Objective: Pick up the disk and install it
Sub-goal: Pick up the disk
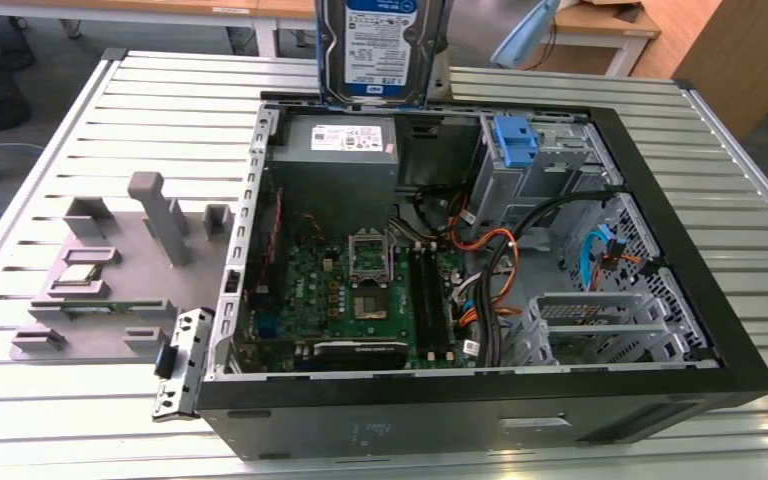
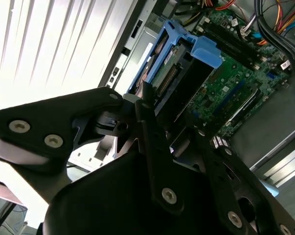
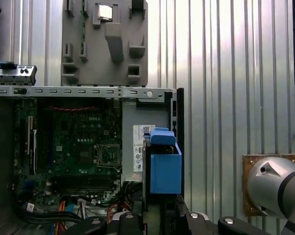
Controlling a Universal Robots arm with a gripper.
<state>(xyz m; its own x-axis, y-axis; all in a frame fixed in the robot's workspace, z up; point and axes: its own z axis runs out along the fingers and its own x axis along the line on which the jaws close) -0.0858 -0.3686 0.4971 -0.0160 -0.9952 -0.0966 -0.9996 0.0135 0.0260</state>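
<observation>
Disk aloft over the open computer case, pinched in the claw.

The disk (image 1: 373, 45) hangs upright above the far wall of the computer case (image 1: 704, 330), over the power supply (image 1: 337, 150) and well apart from the drive cage (image 1: 518, 150). The claw (image 2: 169, 110) looks closed on the blue carrier's sides, though one contact is shadowed. Judged step: carrying the disk for fitting. To do it well, keep the pinch firm, hold the drive square to the cage and stay clear of the cables (image 1: 491, 260). The exterior view gives the label face and the disk's height over the case. The second wrist view gives the connector edge and the grip. The first wrist view gives the carrier handle (image 3: 165, 169) end-on, with the slatted desk (image 3: 220, 58) beyond.
</observation>
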